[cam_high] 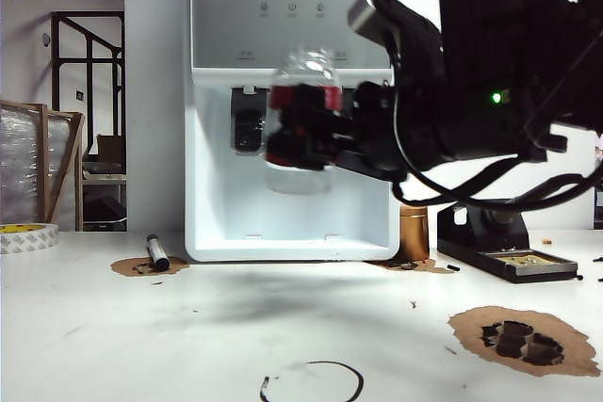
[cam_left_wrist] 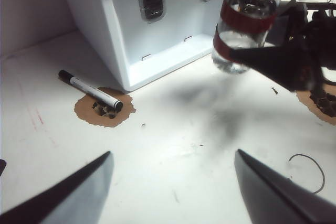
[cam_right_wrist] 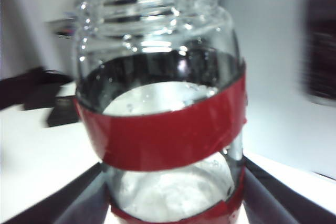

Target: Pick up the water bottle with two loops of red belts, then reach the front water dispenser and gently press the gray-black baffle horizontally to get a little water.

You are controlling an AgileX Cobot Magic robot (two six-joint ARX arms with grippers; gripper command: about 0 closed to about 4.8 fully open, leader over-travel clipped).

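water bottle [cam_high: 303, 120] up in the air right in front of the water dispenser [cam_high: 292, 7] bay, right gripper [cam_high: 306, 129] jaws clamped round its red bands, left gripper [cam_left_wrist: 173, 192] jaws spread wide and holding nothing, high over the desk [cam_high: 188, 327], marker [cam_high: 157, 253] lying nearby

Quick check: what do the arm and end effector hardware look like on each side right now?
The right end effector is black, on a bulky black arm with looping black cables and a green indicator light. The left end effector shows two dark, tapered, wedge-shaped fingers; its arm isn't visible.
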